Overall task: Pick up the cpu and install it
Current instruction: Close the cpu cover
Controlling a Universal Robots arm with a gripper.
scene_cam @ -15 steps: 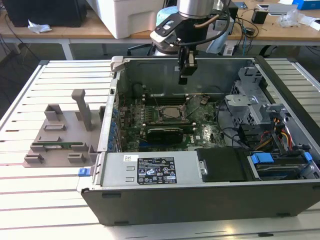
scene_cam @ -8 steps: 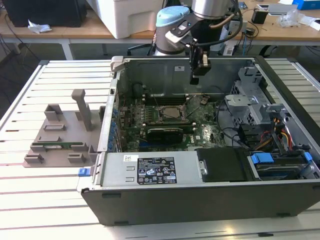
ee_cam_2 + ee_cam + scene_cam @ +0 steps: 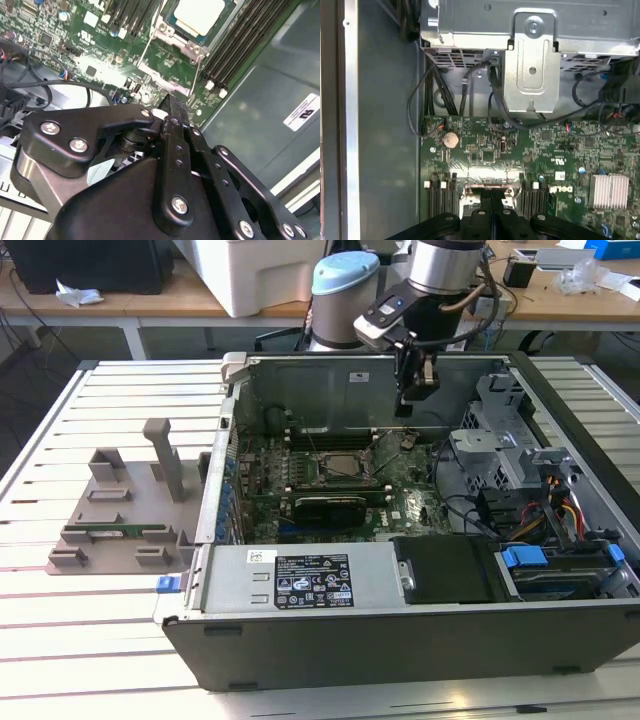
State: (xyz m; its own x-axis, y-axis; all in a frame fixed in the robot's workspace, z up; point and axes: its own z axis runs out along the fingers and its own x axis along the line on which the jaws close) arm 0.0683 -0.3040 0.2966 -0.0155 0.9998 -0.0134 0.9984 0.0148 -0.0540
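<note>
Notably, cpu (image 3: 197, 15) in second wrist view

One cpu (image 3: 197, 15), one computer case (image 3: 400, 640), one grey fixture (image 3: 120, 515).

The exterior view looks down on the motherboard (image 3: 410, 512) from well above and off one side, taking in the whole case (image 3: 400, 630), while both wrist views sit close over that board, sharing its socket (image 3: 172, 35) area past the gripper (image 3: 492, 199).
</note>
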